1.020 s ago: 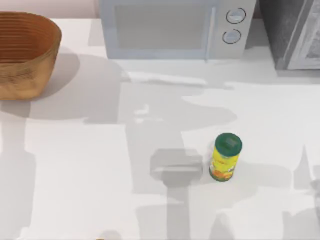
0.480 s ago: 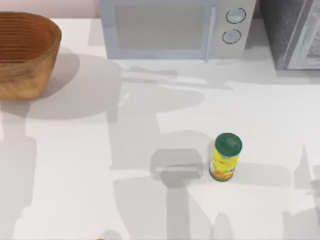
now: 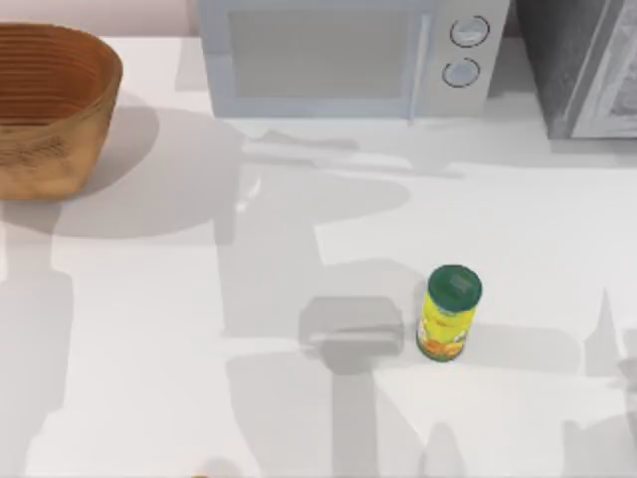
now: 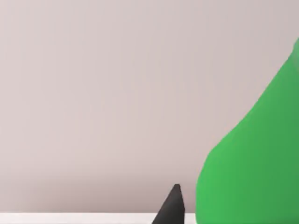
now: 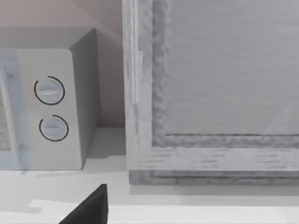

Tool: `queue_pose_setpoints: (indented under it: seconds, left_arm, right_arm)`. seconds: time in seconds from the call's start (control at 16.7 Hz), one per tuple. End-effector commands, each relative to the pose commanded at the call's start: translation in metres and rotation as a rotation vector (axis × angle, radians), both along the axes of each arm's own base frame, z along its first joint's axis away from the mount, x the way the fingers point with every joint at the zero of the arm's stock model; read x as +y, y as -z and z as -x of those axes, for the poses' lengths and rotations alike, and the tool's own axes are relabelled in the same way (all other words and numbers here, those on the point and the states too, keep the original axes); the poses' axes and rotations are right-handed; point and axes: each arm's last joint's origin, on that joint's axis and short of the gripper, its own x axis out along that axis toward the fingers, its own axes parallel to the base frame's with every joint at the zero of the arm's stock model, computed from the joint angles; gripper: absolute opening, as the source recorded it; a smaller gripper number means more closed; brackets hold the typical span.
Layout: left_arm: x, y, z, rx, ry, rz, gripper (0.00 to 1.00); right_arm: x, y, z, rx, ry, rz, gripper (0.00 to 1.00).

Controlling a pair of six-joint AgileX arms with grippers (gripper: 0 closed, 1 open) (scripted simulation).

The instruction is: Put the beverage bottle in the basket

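Left wrist view shows the beverage bottle [image 4: 252, 163] close against my left tool [image 4: 171, 207]; its axis and my grip I cannot tell. Basket [image 3: 50, 105] sits at ten o'clock on the desk [image 3: 149, 319], unmoved since earlier.

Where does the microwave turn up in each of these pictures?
Top view: microwave at the table's far edge, middle.
Left wrist view: a wall and the green beverage bottle instead.
Right wrist view: microwave's knob end, beside the grey cabinet.
Shared landmark: its two round knobs, top and right wrist views.

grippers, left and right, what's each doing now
Left gripper: close against the green beverage bottle; grip cannot be told.
Right gripper: cannot be told.
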Motion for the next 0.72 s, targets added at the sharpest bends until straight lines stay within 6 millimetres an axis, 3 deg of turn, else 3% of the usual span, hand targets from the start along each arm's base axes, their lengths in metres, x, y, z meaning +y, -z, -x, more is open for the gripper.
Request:
queue_pose_setpoints:
  seconds: [0.36,0.72]
  left_arm:
    - [0.0000,0.0000,0.0000,0.000,0.000,0.000,0.98]
    - [0.0000,0.0000,0.0000,0.000,0.000,0.000,1.00]
  right_arm:
    - [0.0000,0.0000,0.0000,0.000,0.000,0.000,1.00]
    - [0.0000,0.0000,0.0000,0.000,0.000,0.000,1.00]
